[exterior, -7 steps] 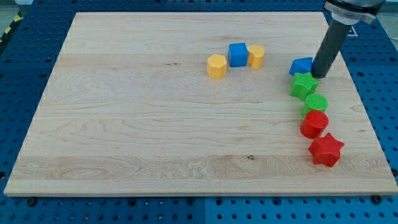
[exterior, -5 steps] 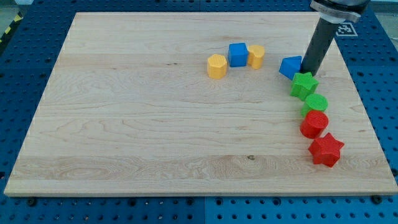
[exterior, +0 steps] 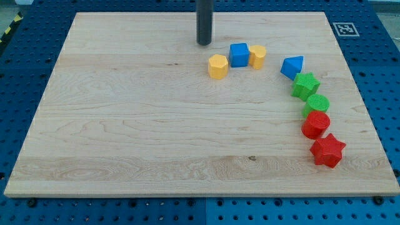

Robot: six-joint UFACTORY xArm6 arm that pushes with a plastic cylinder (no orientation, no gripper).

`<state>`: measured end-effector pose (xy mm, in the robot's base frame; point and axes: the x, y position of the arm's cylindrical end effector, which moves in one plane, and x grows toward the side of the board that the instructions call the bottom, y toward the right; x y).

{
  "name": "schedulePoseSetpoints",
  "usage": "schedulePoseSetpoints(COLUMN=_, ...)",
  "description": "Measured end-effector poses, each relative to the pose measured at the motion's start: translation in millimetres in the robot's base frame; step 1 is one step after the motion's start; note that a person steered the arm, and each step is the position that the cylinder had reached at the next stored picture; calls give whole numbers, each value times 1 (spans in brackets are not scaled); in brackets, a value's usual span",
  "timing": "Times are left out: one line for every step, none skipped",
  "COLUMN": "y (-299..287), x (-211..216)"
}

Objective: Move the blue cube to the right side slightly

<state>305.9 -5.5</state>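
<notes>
My tip (exterior: 204,43) down on the pale wooden board (exterior: 125,137), toward the view's upper left of the blue cube (exterior: 239,55) and apart from it; no claw on this rod, so nothing to call apart, together or clamped; tip touching no block.

Blue plastic cube sitting in the upper middle of the board, touching a yellow rounded block (exterior: 257,56) on its view's right; a yellow hexagonal block (exterior: 217,66) just beside the cube on its view's lower left, with a slim gap between.

Farther to the view's right of the cube, well apart from it, a blue triangular block (exterior: 292,66); just below that, a green star-shaped block (exterior: 306,85); below the cube's level and further right again, a green ribbed round block (exterior: 317,104), a red round block (exterior: 315,124) and a red star-shaped block (exterior: 327,150), strung in a curving column with neighbours touching or nearly so.

Beyond the board, up and to the view's right of the cube, a small black-and-white marker tag (exterior: 344,28) on the blue perforated table (exterior: 384,75).
</notes>
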Motion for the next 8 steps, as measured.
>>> schedulePoseSetpoints(y=0, x=35)
schedulePoseSetpoints(y=22, x=53)
schedulePoseSetpoints(y=56, x=57)
schedulePoseSetpoints(y=77, x=57)
schedulePoseSetpoints(y=79, x=57)
schedulePoseSetpoints(y=84, x=55)
schedulePoseSetpoints(y=81, x=49)
schedulePoseSetpoints(y=70, x=39)
